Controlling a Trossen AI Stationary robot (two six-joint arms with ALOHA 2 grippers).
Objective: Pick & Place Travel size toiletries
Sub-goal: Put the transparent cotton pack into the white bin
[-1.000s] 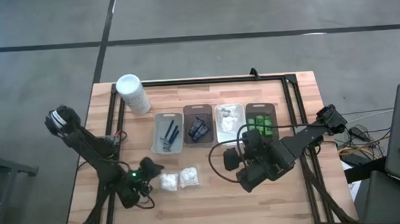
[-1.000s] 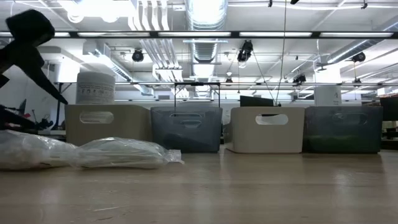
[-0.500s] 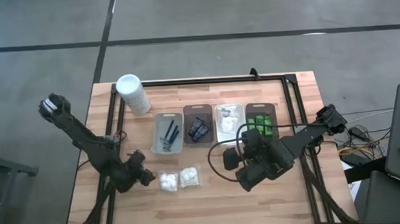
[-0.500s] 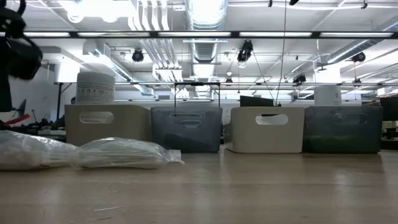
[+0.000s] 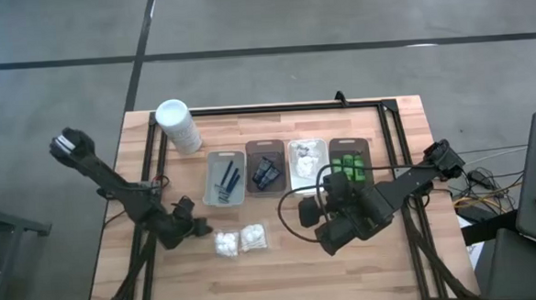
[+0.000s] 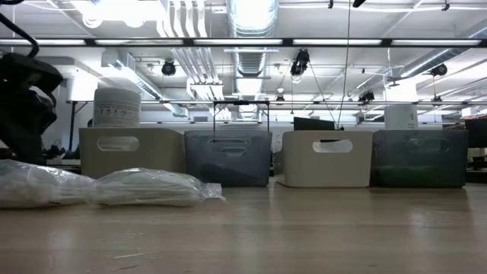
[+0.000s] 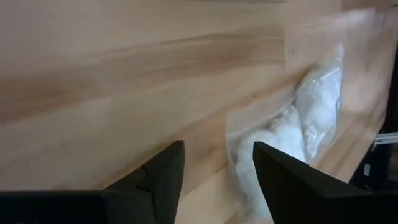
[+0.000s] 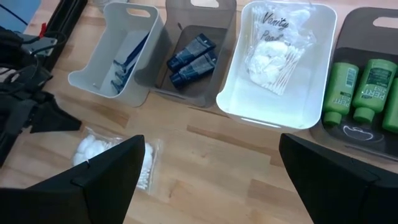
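Left gripper [image 7: 212,171]: fingers parted, empty, low beside crinkly clear packets [image 5: 238,241], lower centre.
Right gripper [image 8: 211,177]: spread wide, empty, over smooth wood.
Trays [image 8: 286,115]: rectangular plastic, holding green bottles [image 8: 367,87], dark sachets [image 8: 193,59].

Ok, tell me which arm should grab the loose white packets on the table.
Left. The left gripper is open right beside the two white packets, which show at the right of its wrist view. The right gripper hovers farther off, near the trays.
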